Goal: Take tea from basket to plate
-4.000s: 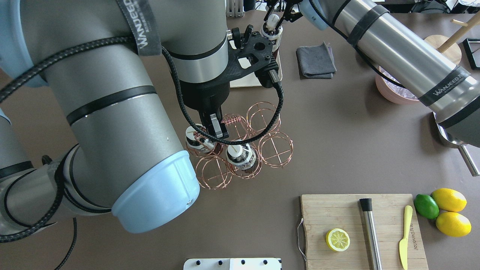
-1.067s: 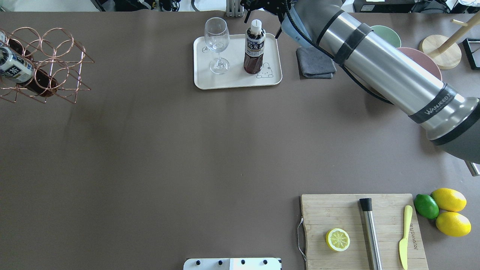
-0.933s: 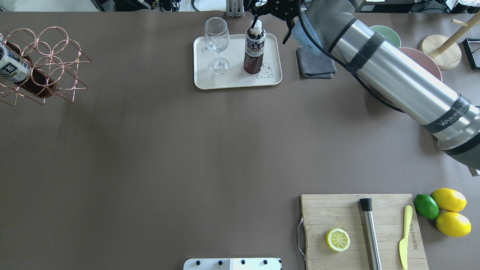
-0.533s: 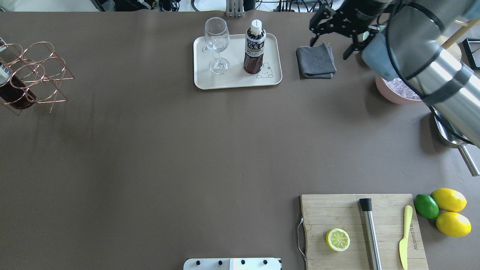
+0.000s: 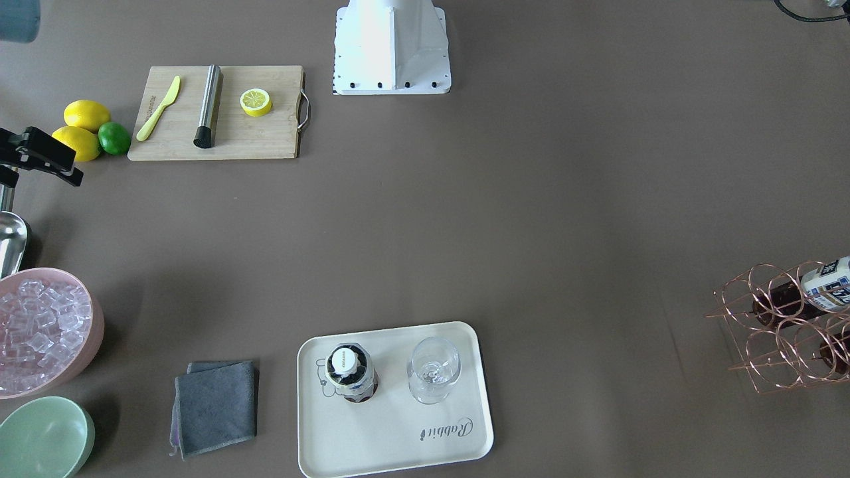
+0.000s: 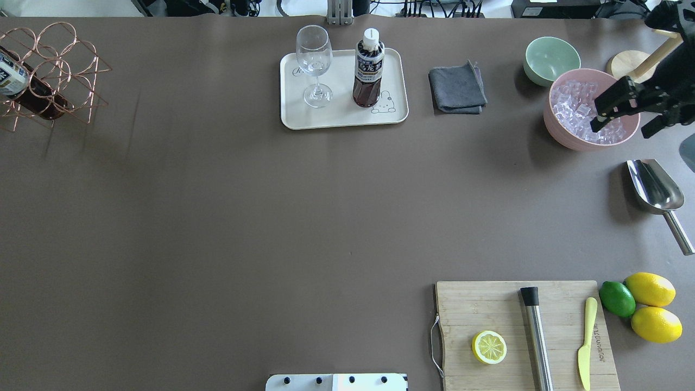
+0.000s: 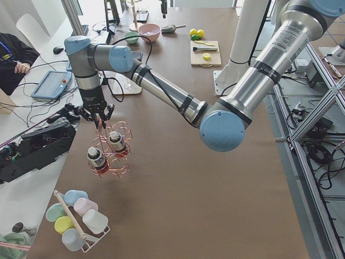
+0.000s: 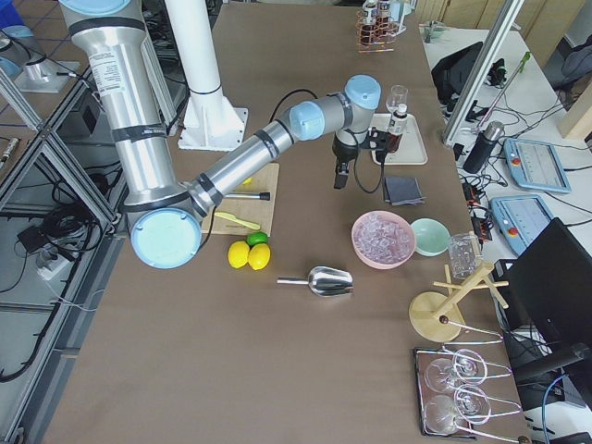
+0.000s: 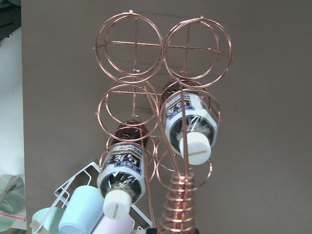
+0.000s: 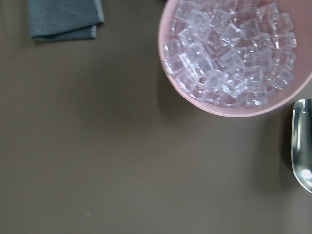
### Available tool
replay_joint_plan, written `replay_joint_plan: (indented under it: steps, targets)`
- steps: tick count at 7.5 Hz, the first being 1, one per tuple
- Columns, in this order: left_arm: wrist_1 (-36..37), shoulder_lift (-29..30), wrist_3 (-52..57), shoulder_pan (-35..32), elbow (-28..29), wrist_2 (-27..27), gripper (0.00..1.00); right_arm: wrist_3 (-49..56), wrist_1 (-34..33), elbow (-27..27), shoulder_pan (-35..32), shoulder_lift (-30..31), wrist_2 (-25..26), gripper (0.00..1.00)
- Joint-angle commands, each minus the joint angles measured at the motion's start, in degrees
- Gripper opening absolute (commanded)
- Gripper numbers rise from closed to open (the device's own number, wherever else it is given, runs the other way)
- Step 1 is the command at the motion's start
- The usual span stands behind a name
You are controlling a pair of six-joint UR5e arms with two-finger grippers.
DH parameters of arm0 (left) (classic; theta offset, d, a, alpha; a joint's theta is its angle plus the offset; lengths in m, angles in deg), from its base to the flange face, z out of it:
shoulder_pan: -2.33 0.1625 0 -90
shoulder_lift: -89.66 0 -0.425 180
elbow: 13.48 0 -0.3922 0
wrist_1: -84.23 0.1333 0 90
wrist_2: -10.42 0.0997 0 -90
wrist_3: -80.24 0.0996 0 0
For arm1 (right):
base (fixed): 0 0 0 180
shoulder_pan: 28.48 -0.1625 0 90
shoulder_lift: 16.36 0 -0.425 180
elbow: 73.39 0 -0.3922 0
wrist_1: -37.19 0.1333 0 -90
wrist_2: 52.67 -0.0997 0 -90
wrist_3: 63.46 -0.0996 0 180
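Evidently clear plastic tea bottle (image 6: 368,68) stood upright on cream rectangular tray (image 6: 342,117); looked light, rigid, slippery, so grip body under cap. Right gripper (image 6: 624,117) fingers spread, empty; left gripper (image 7: 100,117) fingers: closed on wire basket handle.

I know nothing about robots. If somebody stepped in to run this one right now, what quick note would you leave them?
Right claw: open and empty, over the table beside the pink bowl of ice.
Left claw: at the wire basket handle; the basket hangs tilted near the table's left end. The claw is shut on the handle.
Done: one tea bottle stands upright on the cream tray, beside the glass.
In the basket: two more bottles.
Left: probably set the basket down; move the others only if all three are wanted.
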Motion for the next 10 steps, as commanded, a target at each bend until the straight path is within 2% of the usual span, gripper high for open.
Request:
replay_joint_plan:
  steps: [1, 2, 3, 4, 6, 8, 10]
  targets:
    - [-4.13, 4.53, -0.68, 0.00, 8.79, 0.00, 0.00, 16.24, -0.59, 1.15, -2.84, 13.40, 8.61, 1.00]
    - [-4.91, 5.70, -0.76, 0.43, 10.40, 0.00, 0.00, 21.80, -0.93, 0.11, -6.06, 15.10, 9.89, 1.00]
    - [-5.44, 5.71, -3.03, 1.66, 10.59, 0.00, 0.00, 26.21, -0.50, -4.43, -13.75, 16.68, 9.03, 1.00]
    - [-7.62, 5.53, -4.27, 2.80, 10.77, 0.26, 0.00, 37.04, -0.93, -7.34, -16.61, 16.96, 7.80, 1.00]
    - [-8.00, 6.14, -6.81, 4.12, 11.20, 1.32, 0.00, 39.17, -6.97, -6.76, -17.78, 17.13, 7.53, 1.00]
    - [-9.22, 8.42, -8.41, 4.48, 14.35, 1.41, 0.00, 39.26, -6.65, -7.63, -19.45, 16.61, 5.61, 1.00]
    - [-9.49, 8.43, -8.50, 5.18, 14.37, 1.41, 0.00, 39.00, -6.65, -7.81, -19.63, 16.43, 5.50, 1.00]
